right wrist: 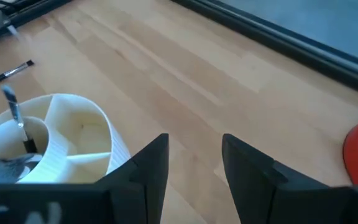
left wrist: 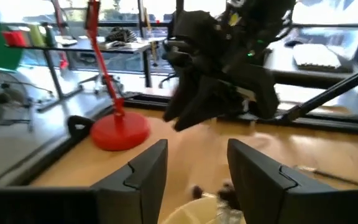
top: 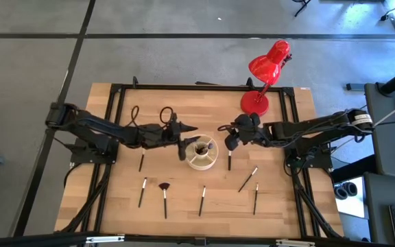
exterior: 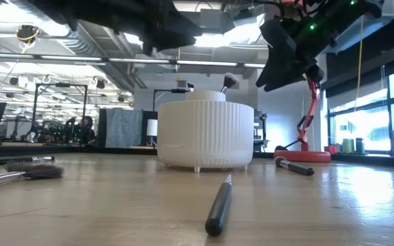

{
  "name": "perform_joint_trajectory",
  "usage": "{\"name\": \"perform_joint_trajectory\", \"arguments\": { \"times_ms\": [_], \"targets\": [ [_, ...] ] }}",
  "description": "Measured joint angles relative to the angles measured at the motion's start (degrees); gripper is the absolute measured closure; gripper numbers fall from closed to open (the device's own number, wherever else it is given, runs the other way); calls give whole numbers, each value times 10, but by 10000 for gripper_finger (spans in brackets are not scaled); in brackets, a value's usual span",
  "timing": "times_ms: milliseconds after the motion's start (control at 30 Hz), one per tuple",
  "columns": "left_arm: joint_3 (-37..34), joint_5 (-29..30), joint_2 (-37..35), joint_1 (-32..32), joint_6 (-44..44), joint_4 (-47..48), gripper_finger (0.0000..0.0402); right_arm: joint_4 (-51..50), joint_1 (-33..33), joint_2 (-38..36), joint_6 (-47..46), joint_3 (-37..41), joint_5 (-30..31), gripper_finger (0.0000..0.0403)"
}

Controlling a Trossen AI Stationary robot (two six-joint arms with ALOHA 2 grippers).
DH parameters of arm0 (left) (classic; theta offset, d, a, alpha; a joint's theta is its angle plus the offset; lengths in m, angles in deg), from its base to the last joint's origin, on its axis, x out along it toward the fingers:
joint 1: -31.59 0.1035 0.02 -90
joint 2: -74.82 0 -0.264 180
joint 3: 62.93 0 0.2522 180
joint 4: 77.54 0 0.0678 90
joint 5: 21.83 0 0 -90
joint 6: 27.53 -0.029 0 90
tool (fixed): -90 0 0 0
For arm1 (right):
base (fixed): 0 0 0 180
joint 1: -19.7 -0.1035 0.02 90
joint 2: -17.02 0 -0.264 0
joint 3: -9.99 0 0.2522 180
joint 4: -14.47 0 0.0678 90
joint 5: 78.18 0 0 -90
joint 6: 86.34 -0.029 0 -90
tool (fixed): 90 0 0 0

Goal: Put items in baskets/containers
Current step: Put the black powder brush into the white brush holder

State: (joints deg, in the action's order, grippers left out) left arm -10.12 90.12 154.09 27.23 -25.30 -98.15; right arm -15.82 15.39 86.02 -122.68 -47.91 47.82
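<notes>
A round cream cup [top: 202, 154] with inner compartments stands mid-table, and brushes [right wrist: 16, 118] stand in it, one head showing above its rim [exterior: 228, 82]. My left gripper [top: 188, 140] hovers open just left of the cup and above it [left wrist: 194, 163], with nothing between its fingers. My right gripper [top: 225, 136] hangs open to the cup's right [right wrist: 194, 163], also empty. Several thin dark brushes lie flat on the wood toward the near edge, among them a fan-headed one [top: 164, 194] and one just right of the cup [top: 230, 161].
A red desk lamp [top: 266, 75] stands at the far right; its base [top: 254, 103] is just behind my right gripper. Black cables [top: 149, 113] loop from my left arm. A black frame runs around the table's edges. Bare wood lies between the loose brushes.
</notes>
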Motion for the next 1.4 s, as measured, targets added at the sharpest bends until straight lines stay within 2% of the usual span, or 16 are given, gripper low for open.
{"name": "perform_joint_trajectory", "arguments": {
  "times_ms": [167, 300, 433, 567, 667, 933, 1200, 1400],
  "targets": [
    [0, 11, -81, 10, 14, 81, 237, 0, 0, 17, -32, 0, -39, 253],
    [0, 29, -146, 1, 45, 207, 237, -32, -6, 36, -73, 0, -71, 253],
    [-4, 92, -183, -16, 118, 356, 237, -113, -12, 51, -142, 0, -93, 253],
    [-33, 177, -193, -40, 208, 458, 237, -169, -12, 68, -210, 0, -142, 253],
    [-75, 216, -192, -53, 266, 465, 237, -167, -12, 86, -220, 0, -182, 253],
    [-165, 236, -191, -42, 367, 445, 237, -135, -12, 147, -238, 0, -267, 253],
    [-184, 246, -190, -29, 345, 448, 238, -112, -12, 176, -287, 0, -322, 253],
    [-184, 247, -190, -24, 319, 448, 238, -104, -1, 176, -299, 0, -337, 253]
  ]
}}
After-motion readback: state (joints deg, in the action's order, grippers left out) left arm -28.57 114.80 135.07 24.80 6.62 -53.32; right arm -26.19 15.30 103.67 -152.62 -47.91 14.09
